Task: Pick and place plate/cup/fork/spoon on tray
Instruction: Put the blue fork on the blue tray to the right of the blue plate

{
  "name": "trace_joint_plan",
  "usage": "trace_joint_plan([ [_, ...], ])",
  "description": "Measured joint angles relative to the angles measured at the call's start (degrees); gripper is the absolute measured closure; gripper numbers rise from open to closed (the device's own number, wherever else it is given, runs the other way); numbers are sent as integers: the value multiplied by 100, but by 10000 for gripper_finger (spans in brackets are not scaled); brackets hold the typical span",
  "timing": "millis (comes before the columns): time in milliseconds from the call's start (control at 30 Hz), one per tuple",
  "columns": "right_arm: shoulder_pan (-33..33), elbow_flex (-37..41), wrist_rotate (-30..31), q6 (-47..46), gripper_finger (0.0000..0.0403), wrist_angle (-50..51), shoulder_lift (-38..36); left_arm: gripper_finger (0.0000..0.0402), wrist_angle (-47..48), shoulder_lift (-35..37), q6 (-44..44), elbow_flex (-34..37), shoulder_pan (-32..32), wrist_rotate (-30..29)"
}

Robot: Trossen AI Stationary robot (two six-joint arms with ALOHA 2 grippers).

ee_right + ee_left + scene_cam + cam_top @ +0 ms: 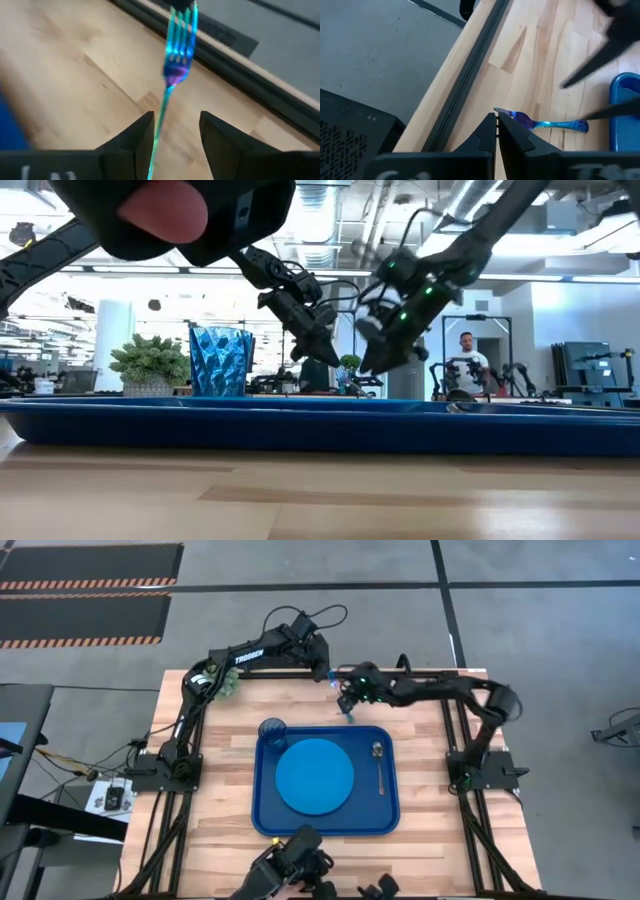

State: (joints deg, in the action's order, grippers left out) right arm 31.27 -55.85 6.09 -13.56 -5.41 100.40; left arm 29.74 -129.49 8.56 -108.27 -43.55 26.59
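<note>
We saw the right gripper (176, 131) with its jaws spread wide, the fork (176, 65) running between them but not clenched. The left gripper (497, 131) had its jaws pressed together at the fork's tine end. The fork was held up above the desk (430, 710) just beyond the tray (390, 815), which held plate (315, 777), cup (272, 731) and spoon (380, 762).

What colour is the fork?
The fork is iridescent blue-teal with a purple tint at the neck; clearest in the right wrist view.
</note>
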Motion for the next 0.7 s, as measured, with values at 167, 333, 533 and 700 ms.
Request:
trace_joint_plan([
  [167,36,-544,-20,-12,233,289,744,401,28,0,11,0,6,0],
  [333,23,-817,-20,-11,246,373,1076,401,45,0,44,0,8,0],
  [533,37,-829,-15,-14,279,386,1148,401,42,0,82,0,8,0],
  [700,33,-829,-14,-14,344,378,1148,401,44,0,92,0,8,-10],
])
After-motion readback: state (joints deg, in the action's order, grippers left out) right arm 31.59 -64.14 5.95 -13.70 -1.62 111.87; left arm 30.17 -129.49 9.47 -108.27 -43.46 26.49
